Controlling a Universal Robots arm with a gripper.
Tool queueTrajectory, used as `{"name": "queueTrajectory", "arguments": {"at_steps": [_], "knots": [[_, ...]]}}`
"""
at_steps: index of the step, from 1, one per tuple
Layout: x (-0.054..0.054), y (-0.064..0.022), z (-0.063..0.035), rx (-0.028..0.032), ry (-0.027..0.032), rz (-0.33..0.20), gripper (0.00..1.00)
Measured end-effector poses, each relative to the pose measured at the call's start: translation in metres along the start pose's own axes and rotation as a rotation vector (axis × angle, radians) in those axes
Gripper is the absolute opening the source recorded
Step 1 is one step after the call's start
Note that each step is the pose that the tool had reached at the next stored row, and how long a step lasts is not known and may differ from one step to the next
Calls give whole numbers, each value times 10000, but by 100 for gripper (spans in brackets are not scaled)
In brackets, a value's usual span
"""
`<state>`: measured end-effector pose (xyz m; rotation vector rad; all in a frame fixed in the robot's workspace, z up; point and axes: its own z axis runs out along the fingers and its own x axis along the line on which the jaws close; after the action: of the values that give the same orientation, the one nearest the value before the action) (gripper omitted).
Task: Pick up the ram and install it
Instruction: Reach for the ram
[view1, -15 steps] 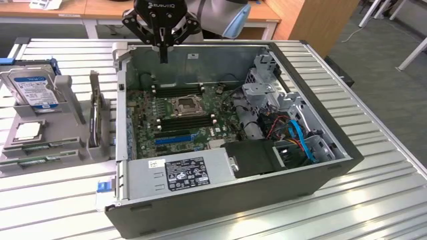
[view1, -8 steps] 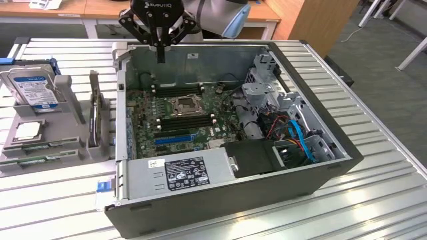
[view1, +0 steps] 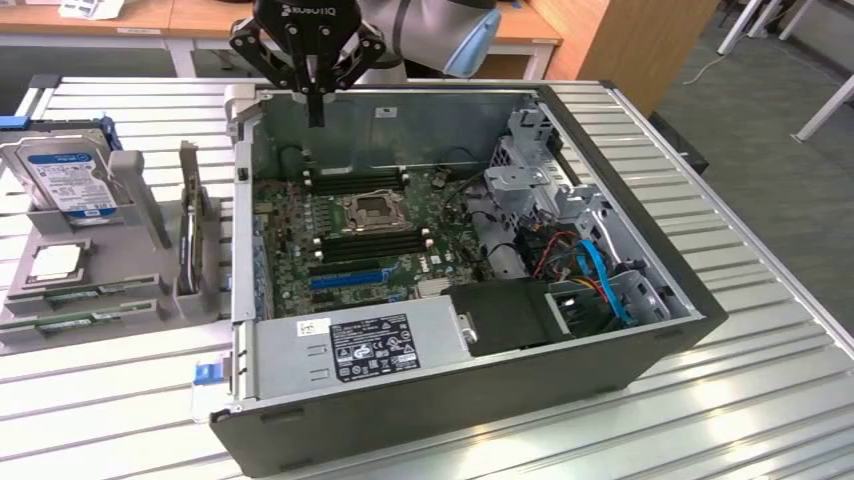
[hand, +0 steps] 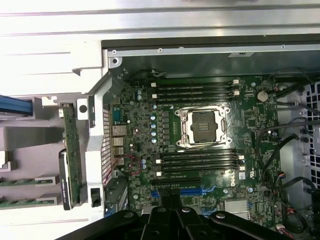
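We are seeing the tool (view1: 316, 112) hanging clenched over the far edge of the open computer case (view1: 534, 400), and it is grasping nothing. The ram (view1: 78, 293) is lying in the near part of the grey holder (view1: 134, 190) on the worktop (view1: 747, 420), left of the case and well apart from the tool. The hard drive (view1: 67, 180) is standing at the holder's far end.

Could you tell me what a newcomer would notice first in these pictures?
The open computer case lies on the slatted table, its motherboard and empty processor socket exposed. The tool hangs shut over the case's far end, holding nothing. On the exterior view's left, a grey holder carries a hard drive and a green ram stick.
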<state>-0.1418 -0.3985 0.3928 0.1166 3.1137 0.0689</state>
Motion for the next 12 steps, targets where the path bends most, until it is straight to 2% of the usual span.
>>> {"name": "queueTrajectory", "arguments": {"at_steps": [12], "knots": [[103,-5,4,0,0,-1,10]]}}
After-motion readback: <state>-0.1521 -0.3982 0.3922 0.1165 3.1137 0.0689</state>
